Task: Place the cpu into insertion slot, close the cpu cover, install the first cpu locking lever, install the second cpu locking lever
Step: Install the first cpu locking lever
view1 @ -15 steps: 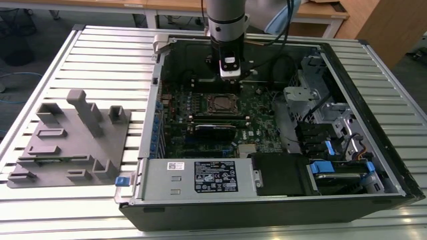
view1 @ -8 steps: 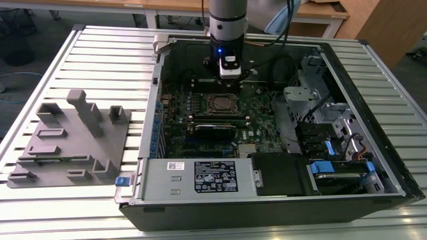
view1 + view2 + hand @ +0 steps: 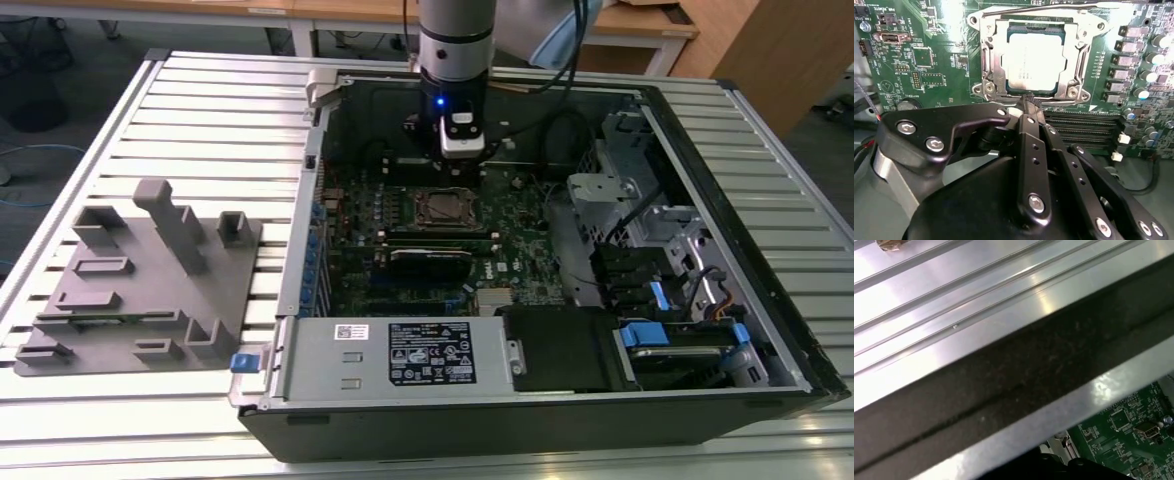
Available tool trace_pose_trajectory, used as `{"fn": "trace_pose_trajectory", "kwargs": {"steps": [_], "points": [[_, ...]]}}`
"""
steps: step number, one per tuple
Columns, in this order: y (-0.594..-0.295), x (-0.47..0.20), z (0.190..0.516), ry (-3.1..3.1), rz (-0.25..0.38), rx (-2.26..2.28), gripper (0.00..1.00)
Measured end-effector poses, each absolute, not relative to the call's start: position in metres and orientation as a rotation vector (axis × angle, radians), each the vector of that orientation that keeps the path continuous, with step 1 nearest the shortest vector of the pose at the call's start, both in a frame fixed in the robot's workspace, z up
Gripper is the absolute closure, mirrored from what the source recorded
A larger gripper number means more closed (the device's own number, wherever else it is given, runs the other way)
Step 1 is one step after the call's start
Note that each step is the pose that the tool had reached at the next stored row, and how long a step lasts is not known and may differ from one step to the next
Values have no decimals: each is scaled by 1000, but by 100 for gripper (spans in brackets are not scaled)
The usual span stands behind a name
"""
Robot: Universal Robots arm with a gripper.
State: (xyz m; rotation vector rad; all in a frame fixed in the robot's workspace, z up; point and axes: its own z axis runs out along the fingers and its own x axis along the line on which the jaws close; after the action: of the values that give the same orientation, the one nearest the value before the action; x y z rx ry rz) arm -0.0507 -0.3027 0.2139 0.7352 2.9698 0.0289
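The cpu [image 3: 1034, 60] lies flat in the insertion slot [image 3: 447, 207] on the green board, its pale metal face showing. The silvery cpu cover [image 3: 1074, 55] lies down around it, framing the chip through its window. A thin metal lever rod [image 3: 1054, 8] runs along one side of the socket. My gripper [image 3: 1028, 100] is shut, its black fingertips pressed together right at the socket's edge, nothing seen between them. In the exterior view my gripper [image 3: 458, 160] hangs inside the open computer case just behind the socket.
A grey power-supply box [image 3: 400, 355] fills the case's front. Drive cages and cables [image 3: 667, 260] crowd the exterior view's right. Black memory slots [image 3: 1084, 130] run beside the socket. A grey fixture block [image 3: 147, 280] stands on the slatted table [image 3: 954, 290]. The case wall [image 3: 1004, 375] is close.
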Motion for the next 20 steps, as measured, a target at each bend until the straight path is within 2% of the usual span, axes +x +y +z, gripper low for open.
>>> {"fn": "trace_pose_trajectory", "kwargs": {"steps": [20], "points": [[-303,-51,214,3028,31,547,89]]}}
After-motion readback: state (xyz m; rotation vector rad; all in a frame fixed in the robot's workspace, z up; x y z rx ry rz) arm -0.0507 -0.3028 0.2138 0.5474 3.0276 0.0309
